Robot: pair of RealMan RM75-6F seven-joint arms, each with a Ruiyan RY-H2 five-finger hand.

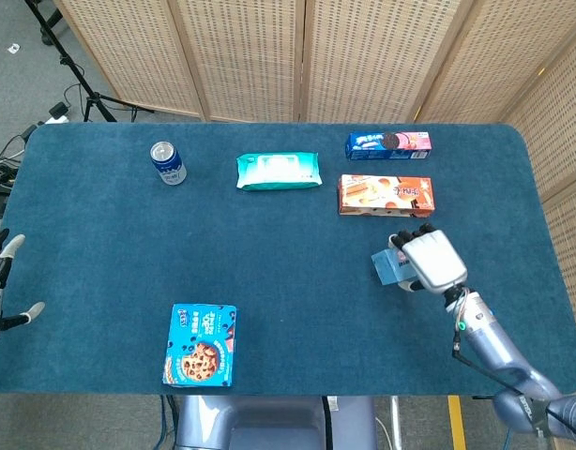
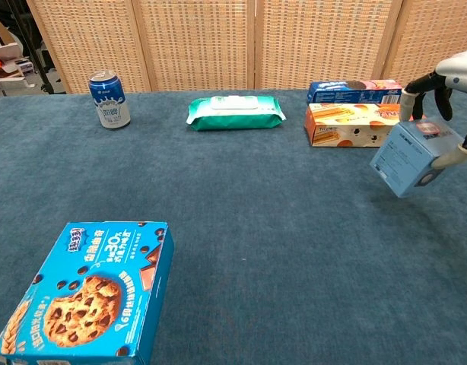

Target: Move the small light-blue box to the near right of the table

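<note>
My right hand point(image 1: 427, 262) grips the small light-blue box point(image 1: 386, 268) and carries it tilted above the cloth, right of the table's middle. In the chest view the small light-blue box point(image 2: 412, 155) hangs in the air at the right edge, with the right hand point(image 2: 446, 76) wrapped over its top. My left hand point(image 1: 1, 286) stays at the far left edge of the head view, fingers apart and holding nothing.
On the blue table point(image 1: 288, 281) lie an orange biscuit box point(image 1: 386, 195), a blue-and-pink cookie pack point(image 1: 388, 143), a green wipes pack point(image 1: 279, 171), a blue can point(image 1: 167, 162) and a blue chocolate-chip cookie box point(image 1: 202, 344). Wicker screens stand behind.
</note>
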